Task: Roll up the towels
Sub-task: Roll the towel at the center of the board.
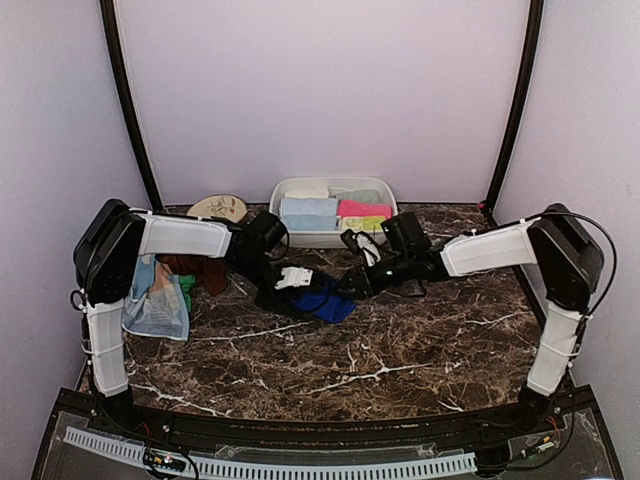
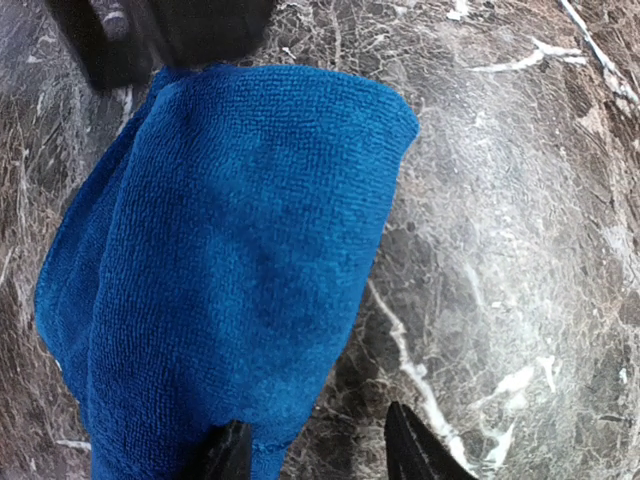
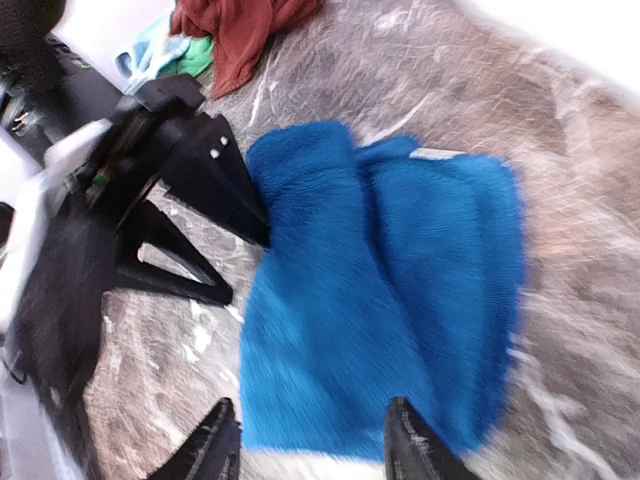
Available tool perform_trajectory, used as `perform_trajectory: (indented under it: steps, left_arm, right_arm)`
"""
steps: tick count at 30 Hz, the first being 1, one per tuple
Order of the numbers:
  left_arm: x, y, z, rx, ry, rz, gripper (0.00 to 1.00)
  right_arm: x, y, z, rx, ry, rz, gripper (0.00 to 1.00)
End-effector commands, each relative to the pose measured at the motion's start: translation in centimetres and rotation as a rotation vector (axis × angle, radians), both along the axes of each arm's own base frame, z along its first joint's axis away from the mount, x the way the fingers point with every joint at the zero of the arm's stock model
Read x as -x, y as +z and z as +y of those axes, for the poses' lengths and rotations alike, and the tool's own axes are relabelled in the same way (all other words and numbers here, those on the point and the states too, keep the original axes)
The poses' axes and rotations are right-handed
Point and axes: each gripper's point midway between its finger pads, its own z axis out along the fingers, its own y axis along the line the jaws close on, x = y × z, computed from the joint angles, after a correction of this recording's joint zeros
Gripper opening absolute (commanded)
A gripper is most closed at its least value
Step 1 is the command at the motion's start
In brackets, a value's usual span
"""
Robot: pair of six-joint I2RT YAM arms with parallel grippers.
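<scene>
Blue microfibre: the royal blue towel (image 1: 322, 302) is lying loosely folded mid-frame on the tabletop (image 1: 420, 350), between both arms. Left pincer (image 2: 318, 445) is standing open, one tip at the towel's edge. Right pincer (image 3: 312, 452) is hovering open above it, gripping nothing. Soft, light, floppy — I'd be pinching a short-end corner. Long axis is running top to bottom in the right wrist view.

1. The left gripper (image 1: 303, 287) and right gripper (image 1: 347, 288) face each other low over the marble table (image 1: 400, 350).
2. A royal blue towel (image 1: 328, 304) lies bunched between their tips.
3. Beyond both grippers stands a white tub (image 1: 318, 239) holding folded towels (image 1: 310, 210).
4. Outboard of the left gripper lies a loose towel pile (image 1: 160, 298).
</scene>
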Motion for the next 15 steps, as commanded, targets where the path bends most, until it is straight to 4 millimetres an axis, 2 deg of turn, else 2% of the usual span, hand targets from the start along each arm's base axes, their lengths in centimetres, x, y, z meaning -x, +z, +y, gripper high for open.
perform_trajectory:
  steps: [1,7,8,9,13,15]
  left_arm:
    - [2.2,-0.4,0.6,-0.022,0.037,0.17,0.47]
    - [1.2,1.8,-0.6,0.063,0.085,0.259,0.47]
    - [1.0,2.3,-1.2,0.076,0.09,0.298,0.47]
    - [1.0,2.4,-1.3,0.076,0.091,0.305,0.47]
    - [0.7,2.6,-1.6,0.074,0.09,0.313,0.47]
    - [0.7,2.6,-1.5,0.07,0.091,0.313,0.46]
  right_arm:
    - [-0.5,2.4,-3.1,0.092,-0.044,-0.31,0.52]
    - [3.6,1.9,-3.5,0.194,0.073,-0.557,0.52]
    - [5.6,1.9,-3.3,0.284,0.142,-0.778,0.51]
    - [6.3,1.8,-2.9,0.322,0.171,-0.844,0.51]
    - [7.4,2.7,-0.9,0.404,0.235,-1.041,0.52]
    - [7.4,2.4,0.3,0.427,0.278,-1.079,0.53]
